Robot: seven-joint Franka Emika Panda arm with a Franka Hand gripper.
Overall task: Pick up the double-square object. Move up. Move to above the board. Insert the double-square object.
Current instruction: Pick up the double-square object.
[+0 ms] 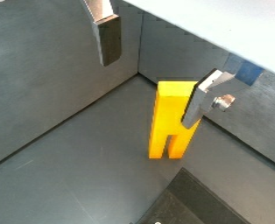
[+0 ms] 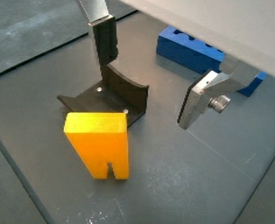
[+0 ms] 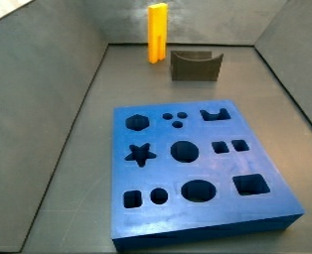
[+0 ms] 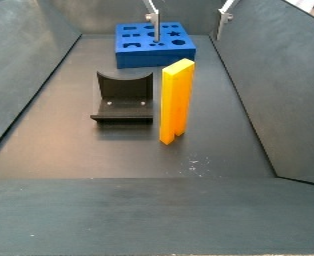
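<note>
Both wrist views look down past the gripper (image 1: 151,66), whose two flat silver fingers (image 1: 109,39) with dark pads hang spread apart with nothing between them. It is released and holds nothing, poised above the grey floor, seemingly so it can come down over the piece.

Below it stands the double-square object (image 1: 171,120), a tall yellow-orange plastic piece, upright on its two prongs with the joined end on top. Standing this way, its upper end is offered to the fingers, which I judge is why it is set upright. In a wrist view one finger (image 1: 207,98) overlaps its upper right edge, but whether they touch I cannot tell.

In a side view the double-square object (image 3: 156,33) appears at the top centre of the frame, by the far wall, with the fixture (image 3: 195,64), a dark curved bracket on a base plate, just to its right. The board (image 3: 199,169), a thick bright-blue slab with star, hexagon, circle and square cut-outs, fills the lower middle, well apart from the piece.

In a side view from the opposite end, the piece (image 4: 177,100) stands at centre, the fixture (image 4: 122,97) to its left, the board (image 4: 156,45) far behind. Only the fingertips show at the top edge there.

The pick-up looks not yet done.
</note>
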